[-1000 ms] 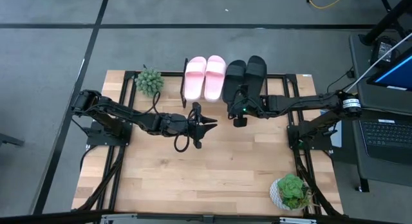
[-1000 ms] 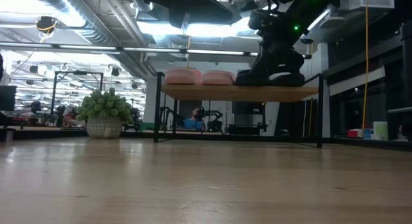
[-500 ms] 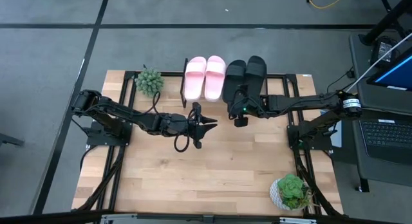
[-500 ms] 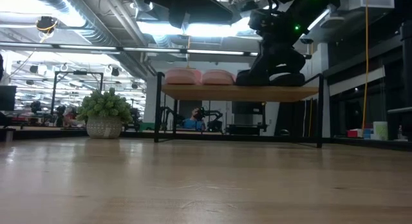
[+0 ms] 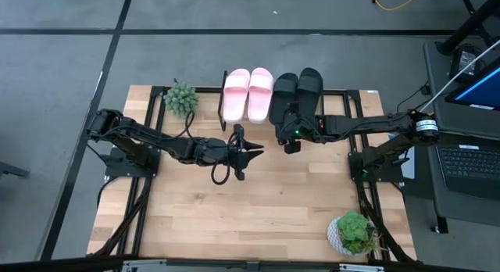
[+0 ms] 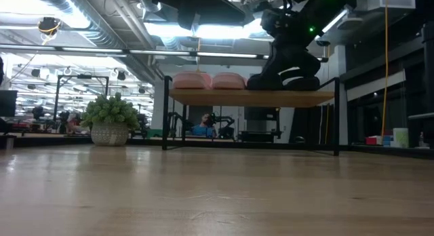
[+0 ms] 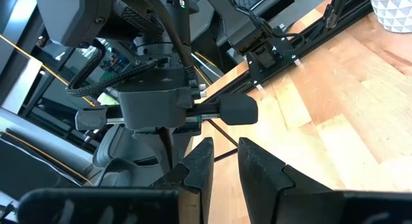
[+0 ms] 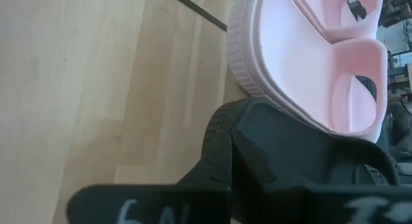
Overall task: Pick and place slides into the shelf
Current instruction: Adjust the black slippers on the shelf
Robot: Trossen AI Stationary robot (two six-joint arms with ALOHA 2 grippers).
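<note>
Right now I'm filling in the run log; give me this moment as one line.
slides: four on shelf | right pincer: shut, at black pair's near edge | left pincer: idle mid-table

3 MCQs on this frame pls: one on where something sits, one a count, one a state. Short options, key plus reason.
1. Where are the slides?
A. on the shelf top
B. on the table beside the near plant
C. on the floor

2. How many slides are pale pink?
A. one
B. two
C. four

3. What is the right gripper doing?
A. open above the pink pair
B. shut at the heel of a black slide
C. parked at the table's near edge

Key: A, B, B.
1 A: the low view shows all of them on the shelf plank.
2 B: two pink slides lie beside two black slides.
3 B: the right gripper sits at the near end of a black slide; the left gripper waits mid-table, holding nothing.
</note>
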